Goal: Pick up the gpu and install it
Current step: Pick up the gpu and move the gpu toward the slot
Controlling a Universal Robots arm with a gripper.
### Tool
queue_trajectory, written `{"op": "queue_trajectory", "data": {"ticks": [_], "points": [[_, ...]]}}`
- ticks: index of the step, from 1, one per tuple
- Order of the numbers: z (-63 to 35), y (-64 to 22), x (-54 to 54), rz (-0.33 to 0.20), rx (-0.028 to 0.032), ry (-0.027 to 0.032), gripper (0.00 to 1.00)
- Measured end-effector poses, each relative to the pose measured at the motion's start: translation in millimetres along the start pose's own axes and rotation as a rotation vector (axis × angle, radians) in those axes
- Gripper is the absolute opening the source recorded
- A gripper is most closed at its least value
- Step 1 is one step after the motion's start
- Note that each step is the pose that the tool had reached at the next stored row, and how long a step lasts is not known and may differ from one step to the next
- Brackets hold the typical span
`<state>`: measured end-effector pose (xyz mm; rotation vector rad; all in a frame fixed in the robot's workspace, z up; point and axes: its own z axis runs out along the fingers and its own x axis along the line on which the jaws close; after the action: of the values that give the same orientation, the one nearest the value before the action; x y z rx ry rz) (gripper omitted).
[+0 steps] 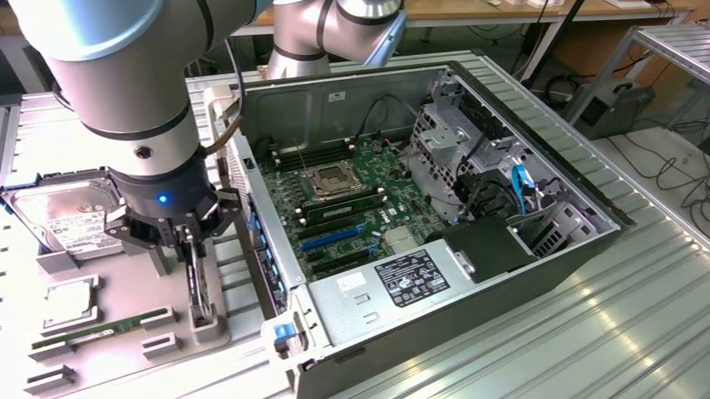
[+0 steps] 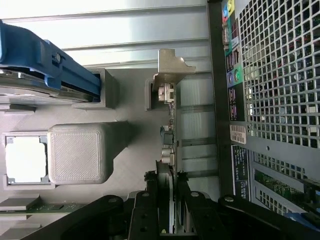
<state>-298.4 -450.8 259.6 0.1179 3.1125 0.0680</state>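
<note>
1. I judged the pick-up step to be in hand: the end effector [image 1: 191,249] stood low over the gpu [image 1: 198,287], nothing lifted yet.
2. In the wrist view the end effector [image 2: 165,182] had narrowed partway onto the gpu [image 2: 167,145], a finger [image 2: 150,200] against each face.
3. The gpu stood on edge in a grey holder [image 1: 206,322] on the counter [image 1: 111,287], just beside the open computer case [image 1: 367,341].
4. It looked thin and dark, its silver bracket [image 2: 170,67] at the far end.
5. Leaving the holder called, I reckoned, for a straight, untilted pull so the card would not bind.
</note>
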Motion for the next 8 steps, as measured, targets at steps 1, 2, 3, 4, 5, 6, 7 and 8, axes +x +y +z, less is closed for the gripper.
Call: {"op": "queue_trajectory", "data": {"ticks": [1,2,3,4,5,6,7,8], "points": [[-1.3,0.2,0.0,0.000,0.0000,0.0000,0.26],[-2.1,0.4,0.0,0.000,0.0000,0.0000,0.26],[-3.1,0.5,-0.1,0.000,0.0000,0.0000,0.26],[-4.2,0.6,-0.1,0.000,0.0000,0.0000,0.26],[-5.3,0.6,-0.1,0.000,0.0000,0.0000,0.26],[-5.9,0.7,-0.1,0.000,0.0000,0.0000,0.26],[-6.6,0.7,-0.1,0.000,0.0000,0.0000,0.26],[-8.1,0.9,-0.2,0.000,0.0000,0.0000,0.26]]}}
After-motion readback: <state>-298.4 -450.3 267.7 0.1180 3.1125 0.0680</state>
